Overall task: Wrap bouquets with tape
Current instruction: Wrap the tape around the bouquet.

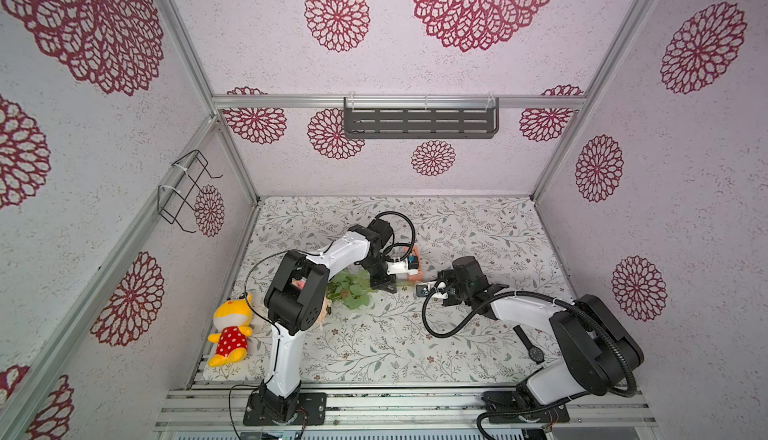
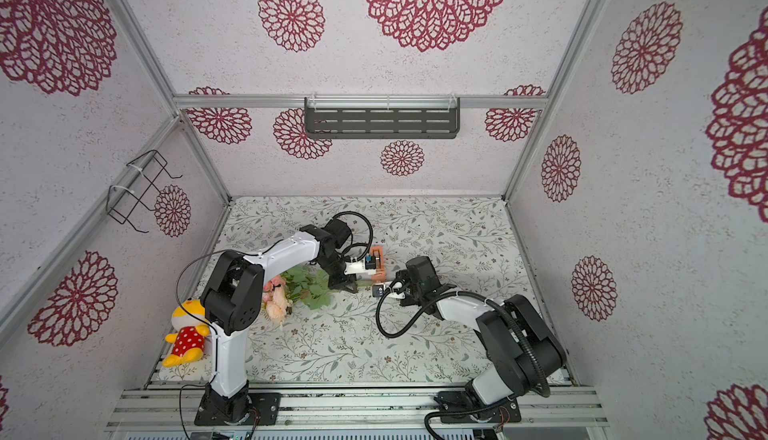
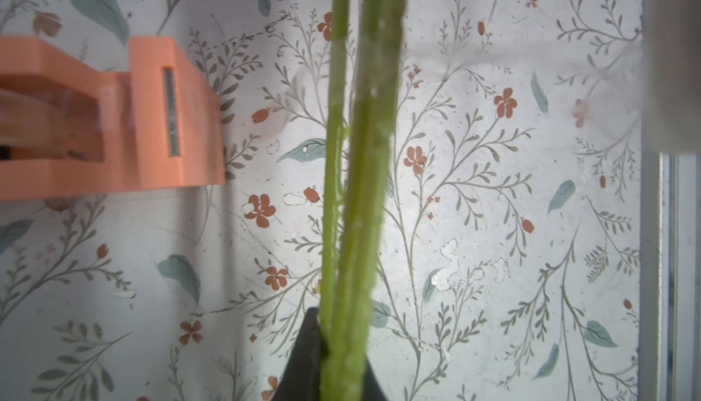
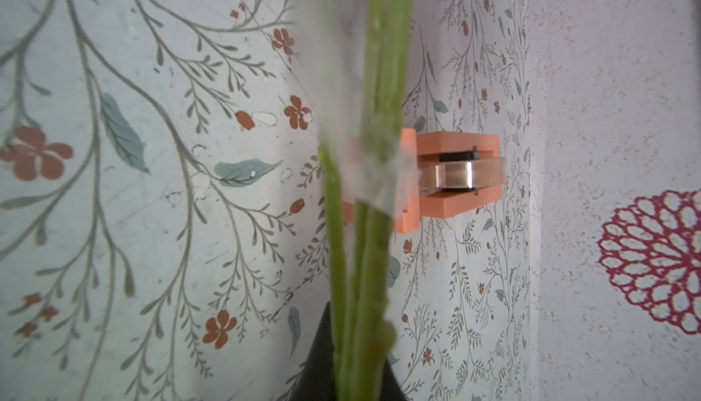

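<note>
The bouquet (image 1: 353, 292) lies low over the table with its pink and peach blooms (image 2: 276, 300) toward the left arm's base. Its green stems (image 3: 356, 152) run between both grippers. My left gripper (image 1: 384, 284) is shut on the stems near the leaves, and they pass between its dark jaws (image 3: 341, 346). My right gripper (image 1: 438, 292) is shut on the stem ends (image 4: 360, 266). The orange tape dispenser (image 1: 413, 269) stands just behind the stems, with its roll (image 4: 455, 175) showing. A clear strip of tape (image 4: 379, 183) lies across the stems.
A yellow plush toy (image 1: 230, 329) in a red dotted dress lies at the table's front left. A black wristwatch (image 1: 534, 350) lies under the right arm. A dark shelf (image 1: 419, 119) hangs on the back wall, and a wire rack (image 1: 187, 192) on the left wall.
</note>
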